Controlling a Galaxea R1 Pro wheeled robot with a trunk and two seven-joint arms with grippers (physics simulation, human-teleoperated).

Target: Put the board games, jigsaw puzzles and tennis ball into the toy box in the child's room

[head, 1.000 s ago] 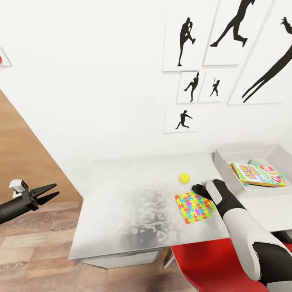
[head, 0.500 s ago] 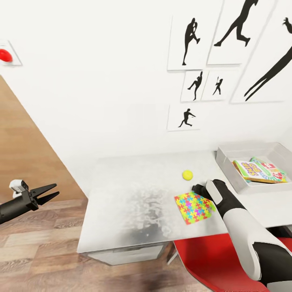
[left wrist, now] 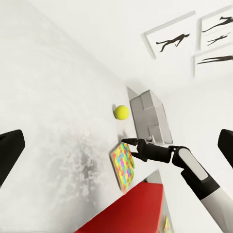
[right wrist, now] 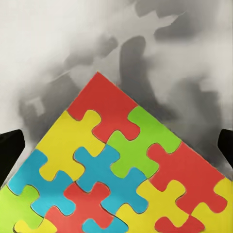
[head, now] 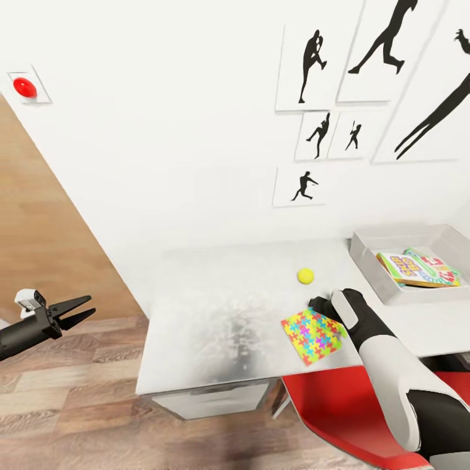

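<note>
Puzzle (head: pixel 314 334) is lying flat on the table (head: pixel 215 313), a corner pointing at my right gripper (head: pixel 318 305), which is holding the puzzle at its far edge. My wrist view is showing the pieces close up. Ball (head: pixel 305 275) is sitting just beyond. Left gripper (head: pixel 75 311) is hanging open, empty, off the table.

The left arm was matte black and slim, ending in a black left claw (head: pixel 79 309) with two flat, tapering, pointed fingers. A small white-and-grey block sat on top of the arm just behind the claw. The right arm wore smooth, glossy white shells split by a black joint band, narrowing to a rounded black wrist with a white oval patch, then a dark right claw (left wrist: pixel 127 142) with slender fingers.
</note>
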